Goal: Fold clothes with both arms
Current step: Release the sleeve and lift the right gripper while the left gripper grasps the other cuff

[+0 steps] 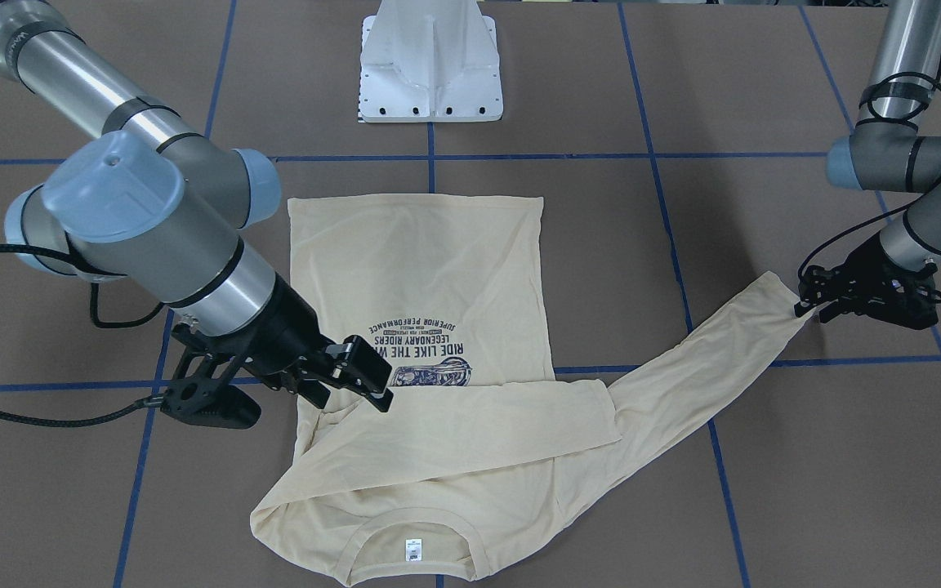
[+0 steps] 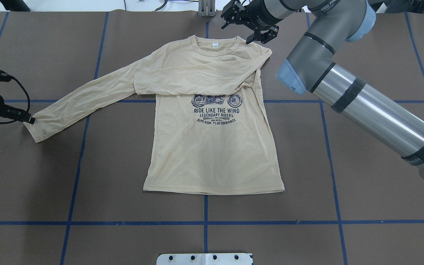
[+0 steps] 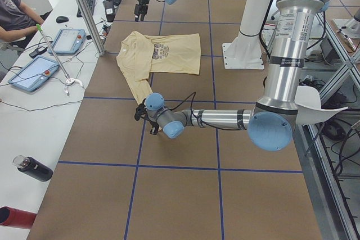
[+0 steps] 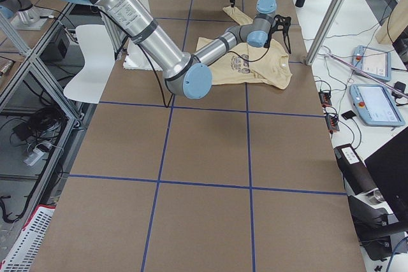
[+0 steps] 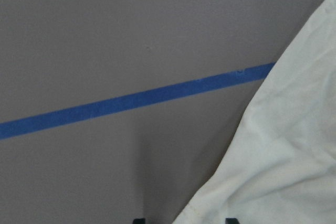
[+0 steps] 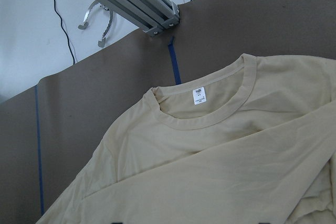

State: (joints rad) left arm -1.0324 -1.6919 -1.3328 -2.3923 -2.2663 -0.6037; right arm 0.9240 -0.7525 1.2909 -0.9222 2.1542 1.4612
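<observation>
The T-shirt is laid front up near the middle of the table. In the overhead view its collar is turned to 12 o'clock and its hem to 6 o'clock. One sleeve is stretched flat toward 8 o'clock, and the left gripper is set low at its cuff. In the left wrist view the fingertips are seen a moderate gap apart, with the cuff's edge lying between them; nothing is clamped. The right gripper is held over the shoulder at 2 o'clock of the collar, with its jaws spread wide and nothing gripped. Its fingertips do not touch the cloth.

The other sleeve is folded across the chest toward 9 o'clock, so the top of the navy motorcycle print is covered, while "RIDE LIKE THE WIND" below it is left readable. The cloth is pale cream-yellow, thin and lightly creased. A small white neck label is shown inside the collar.

The table is covered in brown and divided into squares by blue tape. A white pedestal base is seen at 6 o'clock of the hem. In the left side view two tablets are laid on a white bench alongside the table, and a person is seated at it. A slanted metal post and a dark bottle are also seen there.
</observation>
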